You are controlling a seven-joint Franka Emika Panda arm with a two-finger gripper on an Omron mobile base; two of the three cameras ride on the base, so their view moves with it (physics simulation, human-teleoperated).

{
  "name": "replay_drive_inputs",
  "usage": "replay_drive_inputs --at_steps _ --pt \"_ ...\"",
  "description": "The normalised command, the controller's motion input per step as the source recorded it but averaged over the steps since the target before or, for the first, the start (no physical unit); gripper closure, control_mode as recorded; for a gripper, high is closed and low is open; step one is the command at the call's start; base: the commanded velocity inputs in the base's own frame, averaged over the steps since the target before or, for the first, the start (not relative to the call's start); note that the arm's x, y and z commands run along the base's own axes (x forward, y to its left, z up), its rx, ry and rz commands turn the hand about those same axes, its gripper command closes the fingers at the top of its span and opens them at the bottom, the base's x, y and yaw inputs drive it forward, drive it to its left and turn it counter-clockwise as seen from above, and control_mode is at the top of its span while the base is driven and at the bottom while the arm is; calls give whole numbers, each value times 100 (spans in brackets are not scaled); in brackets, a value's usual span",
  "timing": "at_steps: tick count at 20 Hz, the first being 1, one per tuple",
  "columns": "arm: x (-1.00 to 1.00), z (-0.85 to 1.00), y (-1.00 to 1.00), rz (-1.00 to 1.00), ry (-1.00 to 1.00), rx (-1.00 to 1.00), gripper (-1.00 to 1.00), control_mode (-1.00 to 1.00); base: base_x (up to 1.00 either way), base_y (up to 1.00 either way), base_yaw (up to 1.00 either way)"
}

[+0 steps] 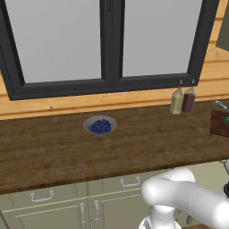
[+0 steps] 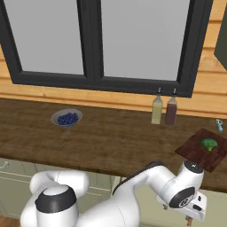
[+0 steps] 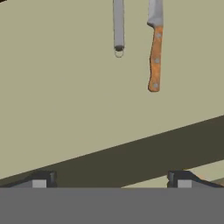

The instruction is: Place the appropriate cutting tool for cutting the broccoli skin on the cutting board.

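Broccoli (image 2: 208, 143), small and bright green, is lying on the cutting board (image 2: 195, 153), a dark reddish-brown flat board that is sitting at the right end of the surface (image 2: 111, 142). In the left base view only the corner of the cutting board is showing at the right edge, with a bit of green on it. The surface is a long brown wooden counter, running along a wall of light wooden planks. Above it a large window (image 2: 97, 40) with a dark frame is filling most of the wall. Pale green cabinet doors (image 1: 58, 208) with metal handles are standing under the surface.

A bowl of blue berries (image 1: 100, 126) is resting on the left part of the surface, well apart from the cutting board. Two bottles (image 2: 163, 111), one yellowish and one dark red, are standing just beside each other near the wall, between the bowl and the board. A small bluish tool (image 2: 219, 125) is lying behind the board; what it is I cannot tell.

The hand (image 3: 111, 179) is hanging released, its two dark fingertips standing wide apart and grasping nothing. In the hand view it is facing a pale beige panel, where a knife (image 3: 154, 48) with an orange-brown wooden handle and a grey metal utensil (image 3: 118, 26) with a ring at its end are showing side by side.
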Motion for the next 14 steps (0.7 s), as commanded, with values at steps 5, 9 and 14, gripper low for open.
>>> replay_drive_inputs --at_steps 5,9,14 --pt "0 -32 0 3 0 -1 -100 -100 0 0 0" --pt "0 -27 0 5 0 -2 -100 -100 0 0 0" --pt "0 -19 0 8 0 -2 -100 -100 0 0 0"
